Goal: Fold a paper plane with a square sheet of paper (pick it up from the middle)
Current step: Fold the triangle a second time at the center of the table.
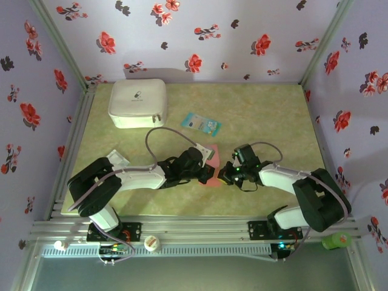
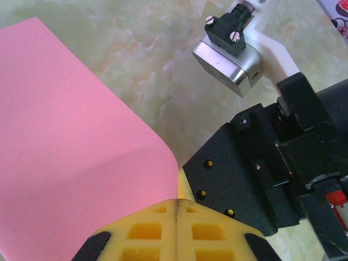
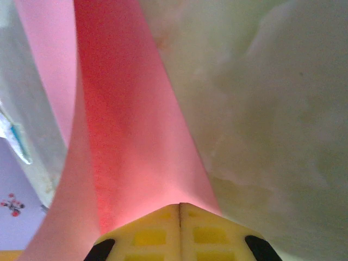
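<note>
From above, the left arm bent up at its base, then lay low and long across the tabletop (image 1: 267, 115), pointing to 3 o'clock. The left gripper (image 1: 206, 173) was clenched on the square sheet of paper (image 1: 213, 162). Its wrist camera showed its yellow pads (image 2: 157, 231) pressed flat together, with the paper's edge curling up into the line between them. The pads were blocky, with little square holes.

At 11 o'clock on the tabletop sat a white case (image 1: 138, 103), soft-looking with round corners. A small light-blue packet (image 1: 201, 123) lay flat at 12 o'clock from the paper, apart from it.

The paper sat in the middle of the tabletop, between the two grippers. It was thin, smooth and salmon pink, not shiny. In the right wrist view it rose in a long bent strip, darker red in the shade. The tabletop was pale green and cloudy, like marble.

The right arm bent up at its base too, then reached low toward 9 o'clock. The right gripper (image 1: 223, 174) was clenched on the paper, which ran down between its closed yellow pads (image 3: 204, 234). The two grippers almost touched.
</note>
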Available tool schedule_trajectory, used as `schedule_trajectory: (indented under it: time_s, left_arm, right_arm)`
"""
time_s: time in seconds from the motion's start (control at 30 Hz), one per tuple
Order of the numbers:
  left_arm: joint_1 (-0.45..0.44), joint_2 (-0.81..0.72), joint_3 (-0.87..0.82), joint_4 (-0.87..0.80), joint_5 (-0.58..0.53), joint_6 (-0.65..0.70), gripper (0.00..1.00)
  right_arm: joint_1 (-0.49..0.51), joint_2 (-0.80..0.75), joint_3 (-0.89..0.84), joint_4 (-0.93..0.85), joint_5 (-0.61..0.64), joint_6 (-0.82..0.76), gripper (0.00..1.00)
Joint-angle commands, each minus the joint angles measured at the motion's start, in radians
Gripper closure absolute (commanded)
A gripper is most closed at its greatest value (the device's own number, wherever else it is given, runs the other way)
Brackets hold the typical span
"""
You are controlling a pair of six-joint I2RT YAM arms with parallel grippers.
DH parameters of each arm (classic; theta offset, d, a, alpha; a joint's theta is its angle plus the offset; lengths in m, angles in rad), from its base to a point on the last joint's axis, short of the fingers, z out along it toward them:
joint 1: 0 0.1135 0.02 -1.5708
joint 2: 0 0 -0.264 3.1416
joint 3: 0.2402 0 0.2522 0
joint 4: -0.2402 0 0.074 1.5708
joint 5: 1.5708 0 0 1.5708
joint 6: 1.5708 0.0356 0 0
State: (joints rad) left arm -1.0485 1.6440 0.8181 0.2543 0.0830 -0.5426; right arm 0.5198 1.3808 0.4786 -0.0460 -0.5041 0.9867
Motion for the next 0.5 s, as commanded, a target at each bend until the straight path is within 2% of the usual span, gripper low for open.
schedule_trajectory:
  time_s: [0.0, 0.3, 0.47]
  left_arm:
    - [0.007, 0.014, -0.008, 0.016, 0.008, -0.012, 1.0]
    - [0.022, 0.023, -0.023, 0.035, 0.022, -0.032, 1.0]
    - [0.024, 0.023, -0.032, 0.044, 0.028, -0.038, 1.0]
  right_arm:
    - [0.009, 0.01, 0.031, -0.101, 0.062, -0.076, 1.0]
    - [0.009, 0.05, 0.084, -0.257, 0.147, -0.178, 1.0]
    - [0.016, -0.024, 0.062, -0.133, 0.071, -0.125, 1.0]
